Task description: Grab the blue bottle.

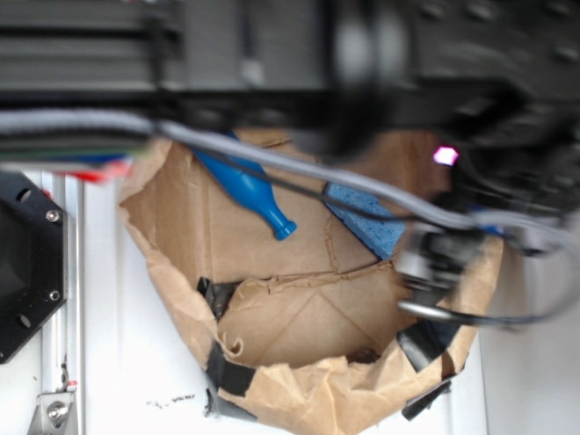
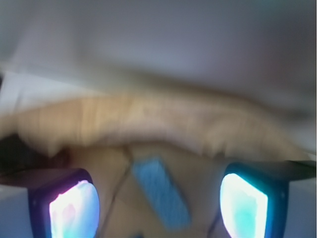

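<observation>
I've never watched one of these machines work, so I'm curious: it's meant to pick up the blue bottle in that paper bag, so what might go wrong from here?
1. The sponge, not the blue bottle, lies between the open pincer's fingers, and it is blue too. The pincer might grab it instead.
2. The cable hangs from the arm above the bag and could snag or nudge the bottle.
3. The crumpled paper bag has tall walls that the pincer might catch on.

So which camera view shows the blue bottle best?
The exterior view: the blue bottle lies in the paper bag, neck and lip visible. The blurred wrist view shows only the sponge, no clear bottle.
</observation>
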`<move>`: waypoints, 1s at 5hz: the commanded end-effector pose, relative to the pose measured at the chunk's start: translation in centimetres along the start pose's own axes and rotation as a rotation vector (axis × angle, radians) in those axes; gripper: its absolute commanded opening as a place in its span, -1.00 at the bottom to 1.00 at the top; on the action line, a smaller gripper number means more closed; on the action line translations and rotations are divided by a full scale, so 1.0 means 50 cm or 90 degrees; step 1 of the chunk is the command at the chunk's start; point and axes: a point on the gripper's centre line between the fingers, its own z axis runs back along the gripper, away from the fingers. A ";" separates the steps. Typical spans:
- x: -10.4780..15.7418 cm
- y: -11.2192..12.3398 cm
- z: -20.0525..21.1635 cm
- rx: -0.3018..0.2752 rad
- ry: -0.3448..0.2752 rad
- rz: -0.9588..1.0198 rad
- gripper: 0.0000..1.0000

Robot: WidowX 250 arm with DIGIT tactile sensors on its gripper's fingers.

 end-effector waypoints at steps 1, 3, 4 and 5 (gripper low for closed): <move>-0.064 -0.011 0.055 0.018 -0.034 -0.067 1.00; -0.064 -0.011 0.055 0.018 -0.034 -0.067 1.00; -0.128 -0.010 0.026 0.036 0.010 -0.103 1.00; -0.171 0.008 0.027 0.043 0.031 -0.116 1.00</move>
